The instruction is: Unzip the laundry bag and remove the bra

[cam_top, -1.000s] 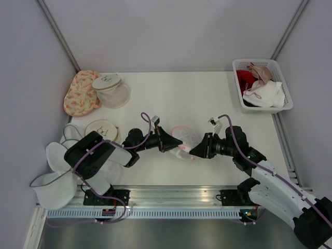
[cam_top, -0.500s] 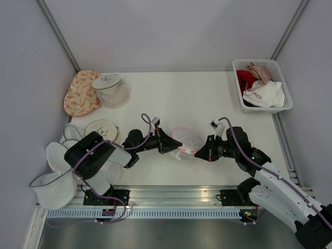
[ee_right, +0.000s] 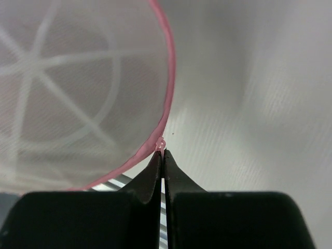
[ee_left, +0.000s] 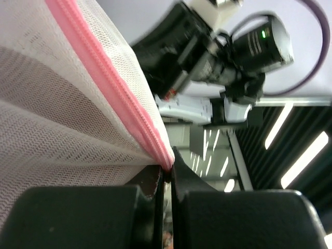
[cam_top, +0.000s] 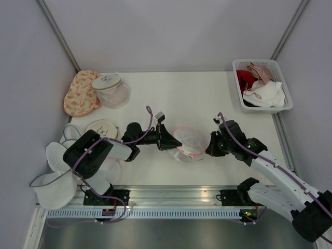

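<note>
The laundry bag [cam_top: 189,142], a round white mesh dome with a pink rim and ribs, is held between the two arms near the table's front middle. My left gripper [cam_top: 174,143] is shut on the pink zipper band at the bag's left edge; the band [ee_left: 129,104] runs into the closed jaws in the left wrist view. My right gripper [cam_top: 207,149] is shut on the small pink zipper pull [ee_right: 161,144] at the bag's rim [ee_right: 168,78]. The bag's contents cannot be made out through the mesh.
A white basket [cam_top: 238,67] of garments stands at the back right. An orange floral pouch [cam_top: 80,93] and a clear mesh dome with a white top [cam_top: 110,89] lie at the back left. More white bags [cam_top: 54,176] lie at the front left.
The right gripper has moved right and down and has closed on the zipper pull. The bag has tilted up and turned its round face toward the camera. The left gripper stayed nearly in place.
</note>
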Controlling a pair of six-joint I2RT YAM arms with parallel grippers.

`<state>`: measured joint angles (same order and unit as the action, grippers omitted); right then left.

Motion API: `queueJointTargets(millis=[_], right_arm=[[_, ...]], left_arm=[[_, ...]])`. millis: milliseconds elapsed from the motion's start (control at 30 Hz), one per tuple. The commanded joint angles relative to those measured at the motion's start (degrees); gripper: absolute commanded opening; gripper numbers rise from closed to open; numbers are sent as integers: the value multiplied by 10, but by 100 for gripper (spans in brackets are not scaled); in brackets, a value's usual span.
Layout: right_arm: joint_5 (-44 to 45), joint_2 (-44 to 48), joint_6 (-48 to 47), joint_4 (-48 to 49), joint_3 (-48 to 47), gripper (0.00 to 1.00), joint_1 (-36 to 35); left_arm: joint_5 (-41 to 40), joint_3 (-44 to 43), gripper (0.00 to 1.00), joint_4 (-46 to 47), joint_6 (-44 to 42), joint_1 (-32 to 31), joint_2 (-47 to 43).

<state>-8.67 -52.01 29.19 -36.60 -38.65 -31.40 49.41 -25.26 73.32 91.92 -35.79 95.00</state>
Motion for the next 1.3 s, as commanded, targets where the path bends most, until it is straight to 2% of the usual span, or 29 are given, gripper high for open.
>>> queueJointTargets(millis=[0, 133, 233, 333, 367, 400, 467, 500, 533, 567, 600, 633, 733, 833, 900, 933, 1000, 1033, 1067, 1133, 1267], right_arm=[[83, -6, 10, -22, -29, 0, 0], [110, 3, 5, -22, -46, 0, -1], [111, 15, 0, -28, -53, 0, -1], [103, 24, 0, -27, -58, 1, -1], [100, 27, 2, -29, -59, 1, -1], [101, 27, 1, -30, -61, 0, -1], [101, 29, 1, -34, -62, 0, -1], [102, 30, 2, -35, -63, 0, -1], [102, 30, 3, -37, -63, 0, -1], [101, 31, 2, -38, -63, 0, -1], [100, 32, 3, -38, -62, 1, -1], [100, 33, 3, -37, -61, 0, -1], [99, 36, 9, -35, -58, 0, -1], [87, 38, 12, -23, -54, 1, -1], [42, 40, 10, -7, -47, 1, -1], [16, 42, 7, 23, -42, 0, -1], [-93, 47, 13, 70, -15, 0, -2], [-140, 46, 30, 134, -3, 0, -4], [-225, 40, 44, 167, 18, 0, -8], [-268, 31, 72, 254, 32, 1, -23], [-288, 9, 107, 328, 39, 0, -95]], left_arm=[[111, -57, 2, 216, 20, 3, -35], [195, -102, 2, 217, 60, 4, -7], [215, -137, 2, 209, 63, 5, 18], [227, -182, 3, 96, -6, 13, 54], [227, -195, 16, 51, -33, 18, 67], [216, -214, 23, -37, -91, 24, 71], [204, -238, 42, -147, -165, 41, 71], [170, -268, 55, -318, -267, 51, 66], [146, -285, 75, -397, -322, 55, 57], [112, -304, 82, -499, -379, 56, 48], [24, -351, 86, -589, -483, 56, 30], [-16, -368, 91, -707, -511, 55, 22], [-140, -373, 95, -794, -528, 55, -36], [-262, -350, 96, -853, -519, 47, -124], [-319, -315, 96, -893, -497, 41, -168], [-327, -298, 97, -897, -486, 32, -218], [-330, -247, 97, -897, -447, 15, -260], [-327, -233, 97, -894, -433, 6, -291], [-313, -205, 98, -878, -403, -3, -305], [-301, -181, 98, -859, -371, -36, -320], [-306, -127, 98, -808, -281, -88, -352]])
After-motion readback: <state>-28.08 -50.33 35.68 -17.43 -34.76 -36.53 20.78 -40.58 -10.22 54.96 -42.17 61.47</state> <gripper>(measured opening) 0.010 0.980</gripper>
